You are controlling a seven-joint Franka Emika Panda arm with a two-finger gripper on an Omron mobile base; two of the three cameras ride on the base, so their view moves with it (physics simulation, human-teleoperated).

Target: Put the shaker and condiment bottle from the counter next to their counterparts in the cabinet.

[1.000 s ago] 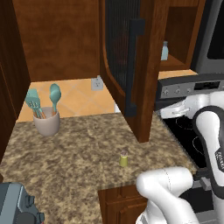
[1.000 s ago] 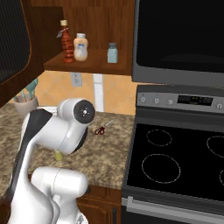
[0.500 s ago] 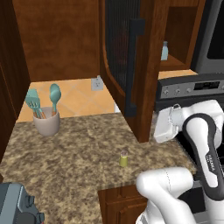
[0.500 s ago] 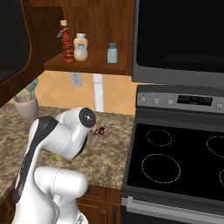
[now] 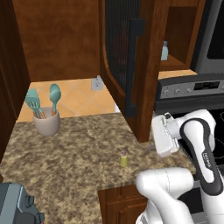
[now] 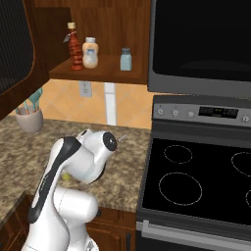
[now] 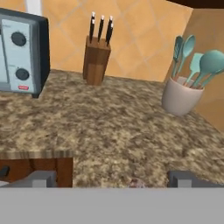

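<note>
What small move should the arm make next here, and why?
Probably lower the open gripper toward the shaker. It stands upright and alone on the counter, untouched, and the cabinet shelf with the pale blue bottle is already open.

Granite counter (image 7: 118, 131) w/ toaster oven (image 7: 19, 52), knife block (image 7: 97, 59), utensil crock (image 7: 179, 97).

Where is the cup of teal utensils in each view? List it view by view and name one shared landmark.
Left base view: the cup stands mid-left, at the back of the counter.
Right base view: cup at the left edge, mid-height.
Hand view: cup at the upper right.
Shared landmark: the speckled counter it stands on.
</note>
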